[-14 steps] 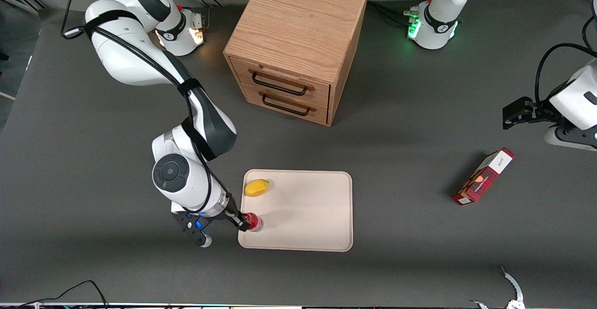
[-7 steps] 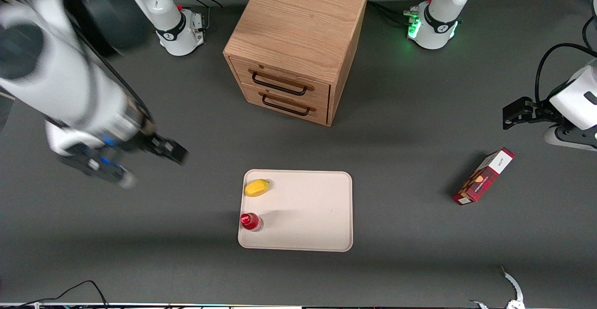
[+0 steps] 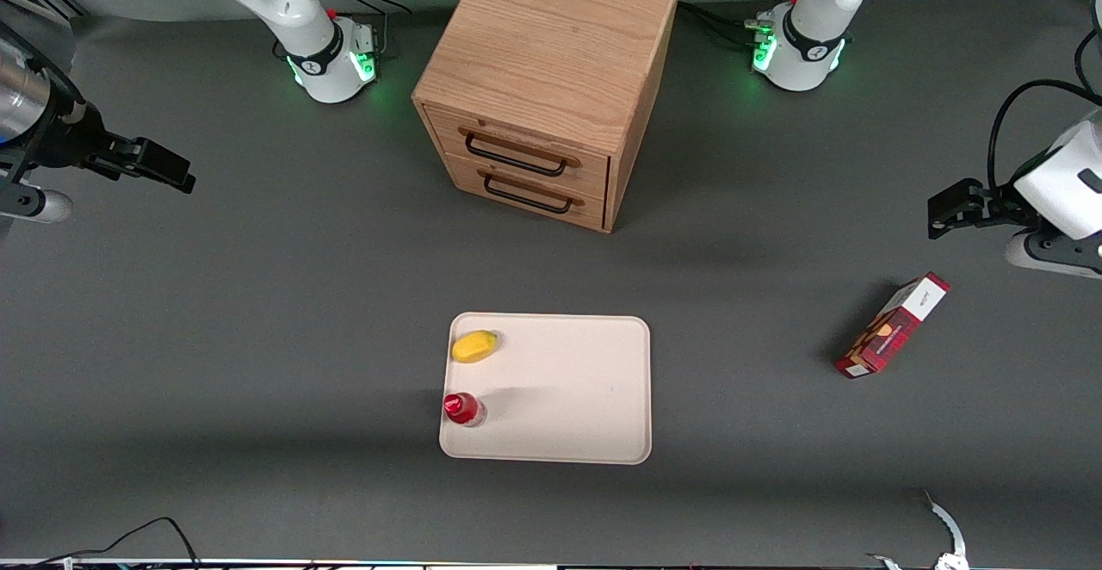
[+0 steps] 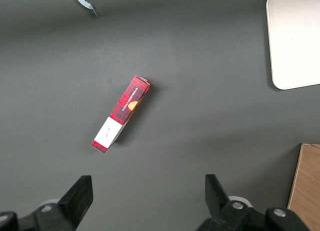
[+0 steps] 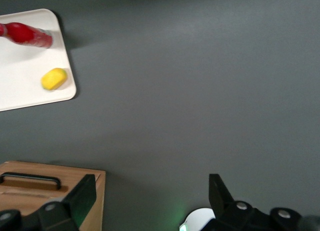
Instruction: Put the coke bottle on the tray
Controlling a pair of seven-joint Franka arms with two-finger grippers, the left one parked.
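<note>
While the coke bottle [image 3: 463, 409] stands upright inside the rim of the tray [image 3: 568, 398], we see the right arm's claw [image 3: 162, 167] hanging high over the desk [image 3: 258, 337], well apart from both, out toward the working arm's end. Taking the front view as a clock face centred on the tray, the bottle sits at about eight o'clock, close to the corner, with a yellow fruit [image 3: 474, 346] at about ten o'clock on the same tray, near the bottle but not touching it. The claw lies far out along ten o'clock. The wrist camera shows its two fingers spread wide with nothing between them, so we read the claw [image 5: 150, 183] as released and empty; from there the bottle [image 5: 25, 34] and fruit [image 5: 54, 78] show small on the tray [image 5: 20, 76]. A wooden drawer cabinet [image 3: 551, 71] stands at twelve o'clock from the tray and a red carton [image 3: 893, 326] lies on the desk at about three o'clock, toward the parked arm's end. We judge the placing step done: the bottle rests on the tray, free of any grip. In our view the next move calls for little beyond parking the arm clear of the tray, taking care not to sweep low across the bottle, which stands close to the rim.
</note>
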